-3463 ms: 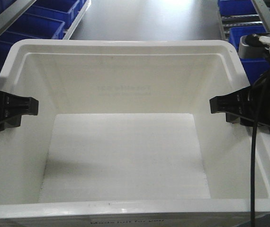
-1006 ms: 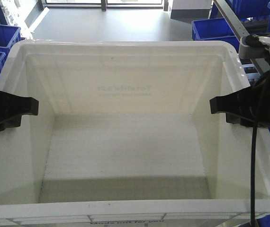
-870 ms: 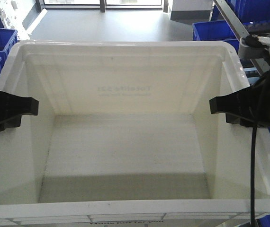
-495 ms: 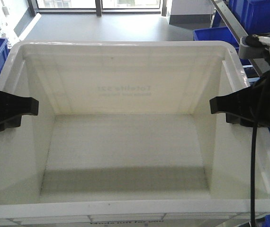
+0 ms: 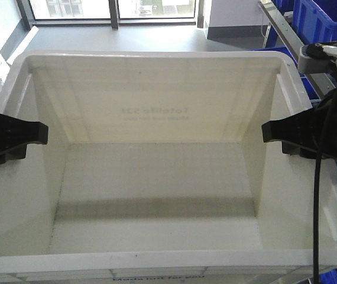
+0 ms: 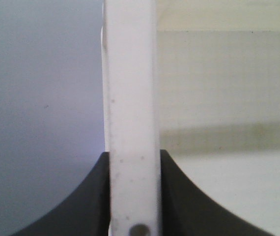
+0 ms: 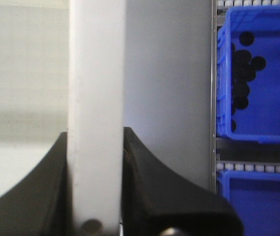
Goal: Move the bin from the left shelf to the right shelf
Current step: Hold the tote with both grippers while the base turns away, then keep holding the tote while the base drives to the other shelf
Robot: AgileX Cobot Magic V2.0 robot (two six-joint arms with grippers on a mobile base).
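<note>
The left end effector point(image 5: 31, 135) and right end effector point(image 5: 274, 131) each pinch one wall of the bin point(image 5: 156, 112), so uneven arm motion may twist it loose or knock it against the crates point(image 5: 328, 21).

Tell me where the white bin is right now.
The bin fills the front view, clamped at its left rim by the left gripper and at its right rim by the right gripper, with blue crates beyond on the right.

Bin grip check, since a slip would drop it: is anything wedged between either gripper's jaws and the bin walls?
Nothing visible: the left gripper and right gripper each clamp a bare side wall of the bin, jaws flush on plastic.
</note>
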